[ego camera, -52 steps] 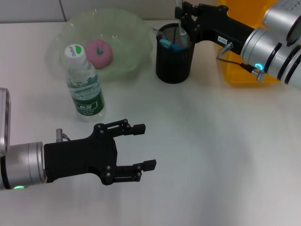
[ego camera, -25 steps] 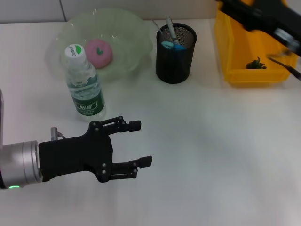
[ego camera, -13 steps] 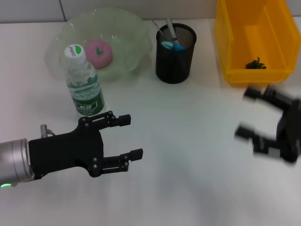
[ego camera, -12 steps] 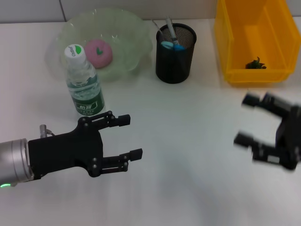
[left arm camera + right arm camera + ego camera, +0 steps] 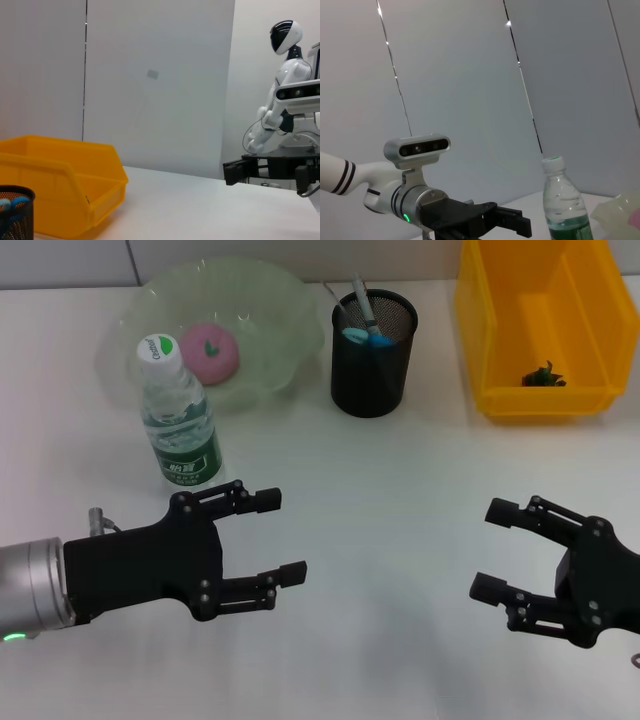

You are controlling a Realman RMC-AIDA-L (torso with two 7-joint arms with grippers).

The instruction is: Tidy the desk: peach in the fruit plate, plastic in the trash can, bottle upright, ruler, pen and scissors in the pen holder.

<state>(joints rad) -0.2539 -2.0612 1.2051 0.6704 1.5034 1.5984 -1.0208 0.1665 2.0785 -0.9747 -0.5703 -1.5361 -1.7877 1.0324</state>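
Note:
The pink peach (image 5: pixel 210 352) lies in the pale green fruit plate (image 5: pixel 275 310). The clear bottle (image 5: pixel 181 420) with a green label stands upright in front of the plate and also shows in the right wrist view (image 5: pixel 564 206). The black mesh pen holder (image 5: pixel 372 355) holds a pen (image 5: pixel 362 298) and blue-handled scissors (image 5: pixel 357 335); I cannot pick out a ruler among them. A dark green scrap of plastic (image 5: pixel 543 374) lies in the yellow trash can (image 5: pixel 480 330). My left gripper (image 5: pixel 283 535) hovers open and empty at the front left. My right gripper (image 5: pixel 490 548) hovers open and empty at the front right.
The white desk runs between the two grippers. In the left wrist view the yellow bin (image 5: pixel 60 185) and the pen holder (image 5: pixel 15 212) stand on it, with another white robot (image 5: pixel 280 90) beyond the desk's far edge.
My right arm has left the pen holder, swung past the yellow bin and moved open over the front right of the desk. The left gripper has drifted slightly left.

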